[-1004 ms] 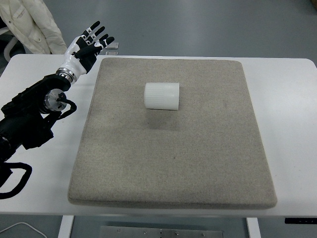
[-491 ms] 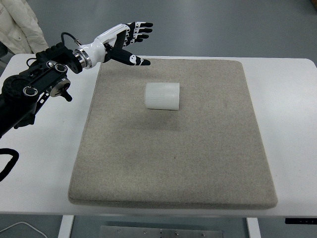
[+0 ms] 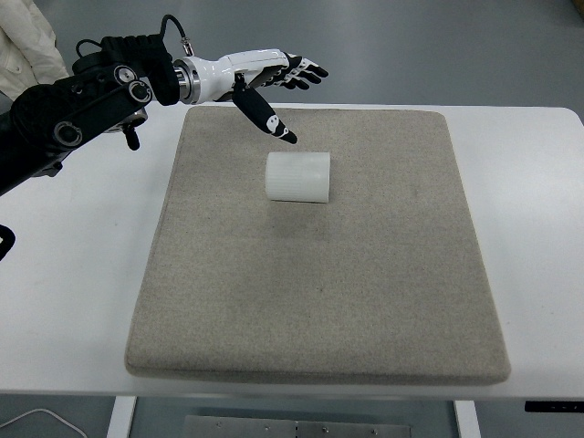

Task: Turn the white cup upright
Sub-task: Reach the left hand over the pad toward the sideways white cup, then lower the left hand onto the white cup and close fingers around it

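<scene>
Since the earlier frame, the left hand is being carried rightward over the mat's far edge, fingers spread and nothing held. The white cup is being left lying on its side on the mat, just beside and nearer than the hand, untouched.

Left arm cut off at left edge; person's coat mostly out of frame.

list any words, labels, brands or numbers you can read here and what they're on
None can be read.
White cup: ribbed, no print showing.
Grey mat and white table: unmarked.
Left hand: small white patches on the fingers, no legible text.
</scene>
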Robot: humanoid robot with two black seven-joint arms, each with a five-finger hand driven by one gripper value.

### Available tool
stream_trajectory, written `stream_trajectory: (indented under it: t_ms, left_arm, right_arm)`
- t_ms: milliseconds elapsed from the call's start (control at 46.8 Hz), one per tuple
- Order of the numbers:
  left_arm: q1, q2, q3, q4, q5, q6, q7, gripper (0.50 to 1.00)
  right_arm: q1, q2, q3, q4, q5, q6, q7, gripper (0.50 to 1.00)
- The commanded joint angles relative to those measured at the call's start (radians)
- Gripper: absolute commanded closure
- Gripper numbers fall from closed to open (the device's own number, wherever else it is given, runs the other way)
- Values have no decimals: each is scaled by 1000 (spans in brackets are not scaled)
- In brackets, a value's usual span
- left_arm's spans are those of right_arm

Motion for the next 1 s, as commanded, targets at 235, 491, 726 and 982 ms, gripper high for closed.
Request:
stream_trajectory:
  t_ms: [235, 491, 726, 982]
  left_arm:
    - [-46, -10, 42, -53, 1, -52, 168, 506]
    - [-59, -33, 124, -50, 13, -46, 178, 508]
    - [-45, -89, 126, -36, 19, -29, 178, 508]
    - [-40, -135, 200, -1, 17, 9, 174, 510]
  right_arm:
    - [-1, 0, 0, 9, -1, 0, 0, 570]
    - [-1, 0, 0, 11, -1, 0, 0, 570]
    - [-1, 0, -1, 9, -1, 0, 0, 570]
    - [-1, 0, -1, 11, -1, -2, 2, 570]
